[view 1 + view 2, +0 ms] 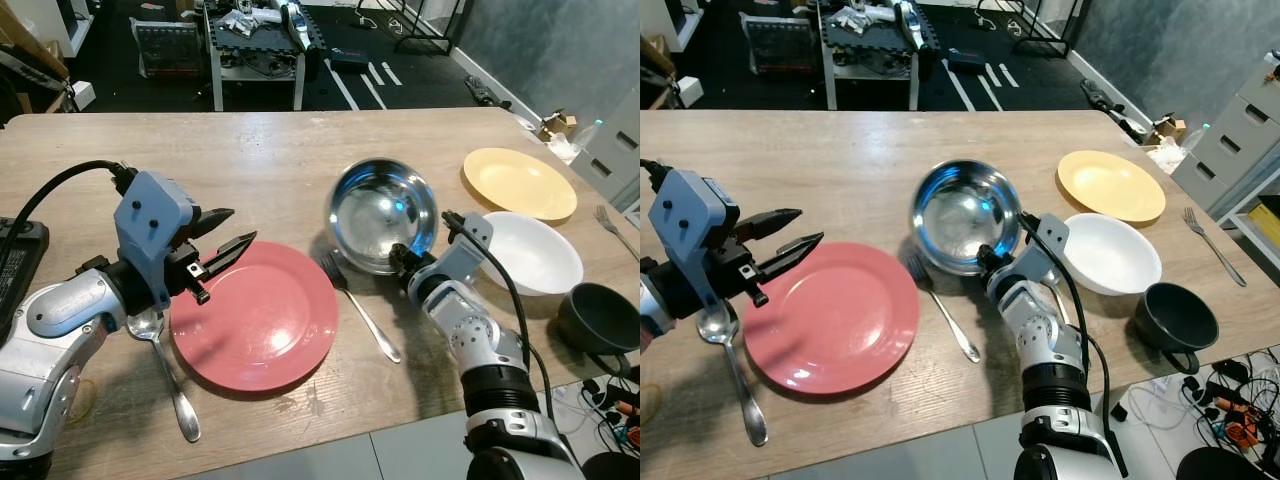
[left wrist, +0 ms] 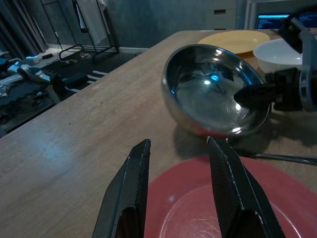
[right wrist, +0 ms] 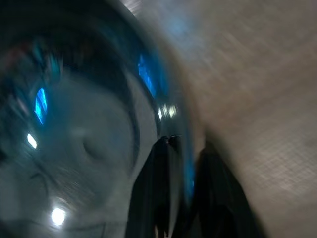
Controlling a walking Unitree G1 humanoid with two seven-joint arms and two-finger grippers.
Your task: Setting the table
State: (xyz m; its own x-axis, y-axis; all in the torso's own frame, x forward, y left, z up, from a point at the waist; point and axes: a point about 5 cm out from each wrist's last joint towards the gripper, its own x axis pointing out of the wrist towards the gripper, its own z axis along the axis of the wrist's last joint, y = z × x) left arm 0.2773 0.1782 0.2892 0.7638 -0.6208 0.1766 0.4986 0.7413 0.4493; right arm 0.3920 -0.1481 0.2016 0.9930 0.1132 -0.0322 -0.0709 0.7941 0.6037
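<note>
Right gripper [image 1: 400,258] fingers pinching tilted steel bowl [image 1: 382,214] rim; risking slipping onto fork [image 1: 358,305]; left gripper [image 1: 222,238] hovering, fingers released.

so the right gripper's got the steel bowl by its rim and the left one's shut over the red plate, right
Not quite. The right gripper does pinch the steel bowl by its rim, but the left gripper is open over the red plate, fingers apart with nothing between them, as the left wrist view shows.

Looked down from the head across the table [image 1: 280,150]. Shared the steel bowl [image 2: 215,89] with both wrist views, closest from the right.
</note>
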